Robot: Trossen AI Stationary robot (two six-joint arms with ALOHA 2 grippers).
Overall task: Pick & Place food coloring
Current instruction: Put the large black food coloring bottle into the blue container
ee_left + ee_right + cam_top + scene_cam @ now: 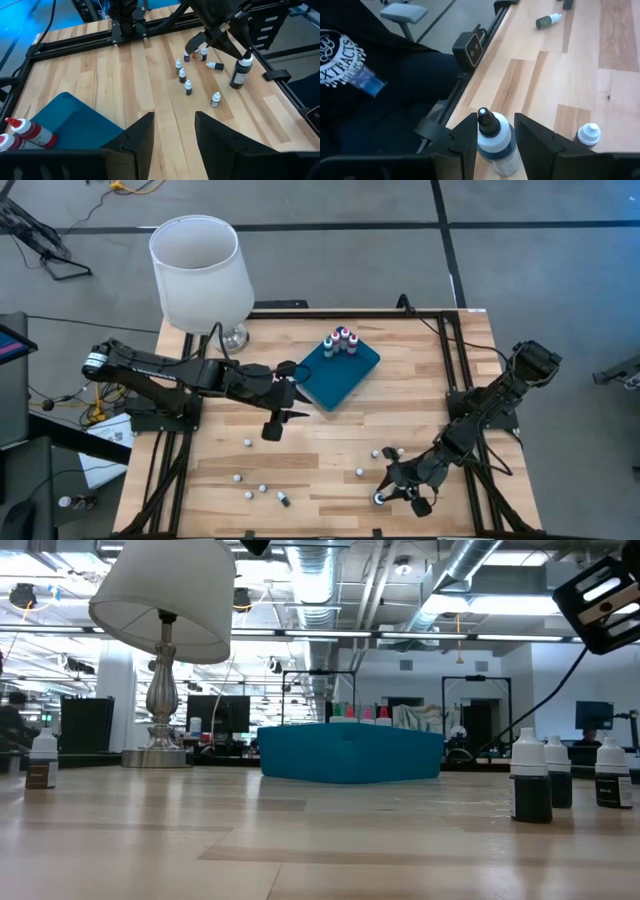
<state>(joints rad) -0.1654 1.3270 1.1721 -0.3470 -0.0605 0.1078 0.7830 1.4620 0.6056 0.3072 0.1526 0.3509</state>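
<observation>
Tiny food coloring bottles [262,488] stand scattered on the near half of the wooden table, one [283,500] lying on its side. A few red-topped ones [343,340] stand on the far corner of the teal tray [338,375]. My right gripper [400,490] is low near the table's near edge. Its open fingers stand on either side of a larger dark bottle [494,142] with a dark tip, also seen in the left wrist view [240,72]. My left gripper [283,402] hovers open beside the tray's left corner. My right gripper has its fingers [470,137] close on both sides of the dark bottle's shoulder [502,137], slanting down from the table's right. The bottle stands between them; whether the fingers touch it I cannot tell.
A white-shaded lamp [200,270] stands at the far left corner, its base [232,335] on the table. A black frame rail [480,47] runs along the near edge. A person in dark clothing [375,85] is just beyond that edge. A few tiny bottles stand between the grippers.
</observation>
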